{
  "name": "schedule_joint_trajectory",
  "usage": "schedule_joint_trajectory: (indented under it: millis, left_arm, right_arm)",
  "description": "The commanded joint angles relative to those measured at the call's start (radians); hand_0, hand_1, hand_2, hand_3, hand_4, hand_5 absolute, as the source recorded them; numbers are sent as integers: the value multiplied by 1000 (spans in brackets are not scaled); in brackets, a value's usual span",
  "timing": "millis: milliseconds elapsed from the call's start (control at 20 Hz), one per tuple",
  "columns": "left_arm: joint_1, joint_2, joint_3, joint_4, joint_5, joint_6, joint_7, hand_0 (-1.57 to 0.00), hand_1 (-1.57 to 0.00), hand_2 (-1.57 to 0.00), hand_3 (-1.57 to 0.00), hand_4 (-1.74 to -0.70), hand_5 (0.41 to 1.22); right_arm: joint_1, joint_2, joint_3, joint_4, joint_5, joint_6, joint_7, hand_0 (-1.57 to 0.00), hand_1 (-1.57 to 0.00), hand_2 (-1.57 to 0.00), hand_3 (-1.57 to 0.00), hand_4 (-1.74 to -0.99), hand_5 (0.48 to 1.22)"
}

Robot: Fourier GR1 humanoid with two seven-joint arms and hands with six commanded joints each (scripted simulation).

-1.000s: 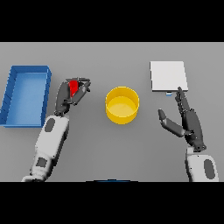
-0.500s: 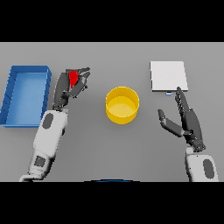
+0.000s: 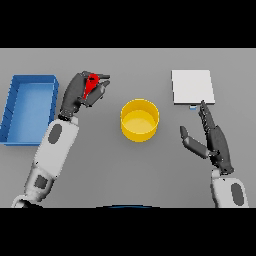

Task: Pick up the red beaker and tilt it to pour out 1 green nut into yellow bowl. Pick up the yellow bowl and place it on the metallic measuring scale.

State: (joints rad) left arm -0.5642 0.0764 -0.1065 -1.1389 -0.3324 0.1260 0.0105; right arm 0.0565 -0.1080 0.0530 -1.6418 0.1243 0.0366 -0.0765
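Since the earlier frame the left hand (image 3: pixel 80 92) has moved further toward the far edge of the desk (image 3: pixel 125 175), carrying the red beaker (image 3: pixel 91 85). Its fingers are curled around the beaker, above the desk's left half, just right of the blue tray (image 3: pixel 11 112). The beaker's long axis is tilted, but its mouth is hidden. The right hand (image 3: pixel 214 140) hovers near the right edge, fingers straight and apart, pointing at the one metallic scale (image 3: pixel 192 86). One yellow bowl (image 3: pixel 140 120) stands in the middle.

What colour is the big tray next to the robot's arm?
Blue. The tray is a blue open box left of the left hand, seen in the head view.
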Motion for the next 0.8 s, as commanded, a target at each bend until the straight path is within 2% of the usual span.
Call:
schedule_joint_trajectory:
  millis: [0, 50, 250, 400, 550, 600, 750]
  left_arm:
    - [-12, 10, -19, 7, -20, 0, 1, -1566, -1566, -1566, -1562, -1641, 1131]
    - [-23, 30, -41, 6, -47, -4, 16, -1567, -1567, -1567, -1564, -1661, 1126]
    - [-110, 111, -184, 13, -194, -61, 89, -1569, -1569, -1569, -1568, -1708, 1133]
    - [-176, 154, -294, 36, -289, -135, 144, -1570, -1570, -1570, -1570, -1724, 1160]
    - [-237, 193, -388, 69, -348, -226, 145, -1571, -1571, -1571, -1570, -1732, 1190]
    - [-261, 196, -415, 81, -362, -257, 151, -1571, -1571, -1571, -1570, -1734, 1196]
    - [-335, 211, -494, 126, -411, -348, 155, -1571, -1571, -1571, -1571, -1606, 1208]
  right_arm:
    - [-5, -5, -7, -3, -5, -1, 3, 1, 1, 1, 1, -1274, 683]
    - [6, -1, -2, -7, -5, 2, -7, 1, 1, 1, 1, -1273, 686]
    - [-2, 16, 2, 8, 2, -10, 13, 1, 1, 1, 1, -1276, 689]
    - [-10, 7, -2, 0, 2, -8, 11, 1, 1, 1, 1, -1287, 694]
    - [-14, 6, 3, 0, 13, -13, 18, 1, 1, 1, 1, -1290, 695]
    - [-1, 11, 8, -8, 12, -10, 4, 1, 1, 1, 1, -1290, 694]
    - [-4, 11, -10, -7, -18, -4, 32, 1, 1, 1, 1, -1284, 678]
